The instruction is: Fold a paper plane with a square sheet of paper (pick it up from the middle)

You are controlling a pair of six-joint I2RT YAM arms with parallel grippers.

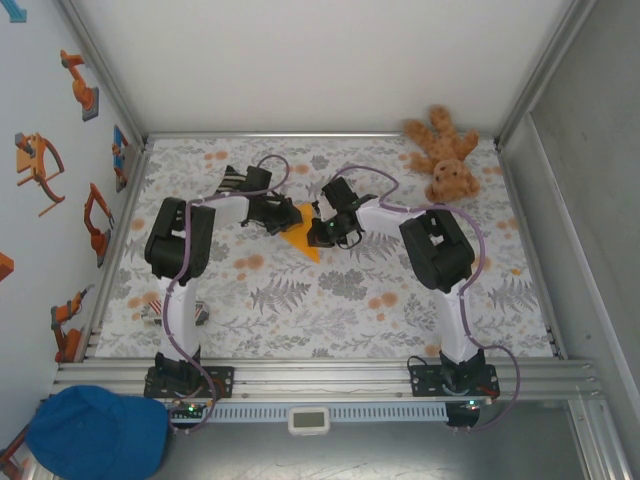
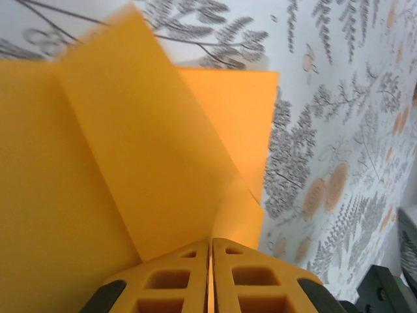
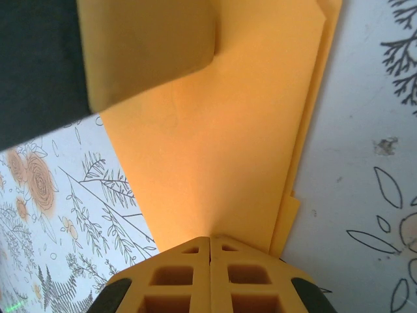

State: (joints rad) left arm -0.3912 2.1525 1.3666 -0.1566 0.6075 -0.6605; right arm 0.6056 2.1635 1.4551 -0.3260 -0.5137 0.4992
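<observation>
The orange-yellow sheet of paper (image 1: 300, 240) is folded into a pointed wedge, tip toward the near side, at the middle of the table. In the left wrist view the paper (image 2: 130, 163) shows a raised flap and a layer beneath it. My left gripper (image 2: 210, 241) is shut on its edge, with a thin orange line between the pads. From the other side my right gripper (image 3: 210, 238) is shut on the paper (image 3: 221, 150), whose stacked layers show along the right edge. Seen from above, the left gripper (image 1: 283, 215) and right gripper (image 1: 322, 230) face each other across the paper.
A brown teddy bear (image 1: 445, 155) lies at the far right corner. A striped sock (image 1: 234, 182) lies just behind the left wrist. A small object (image 1: 158, 313) sits by the left arm's base. A blue cap (image 1: 95, 430) rests off the table at near left.
</observation>
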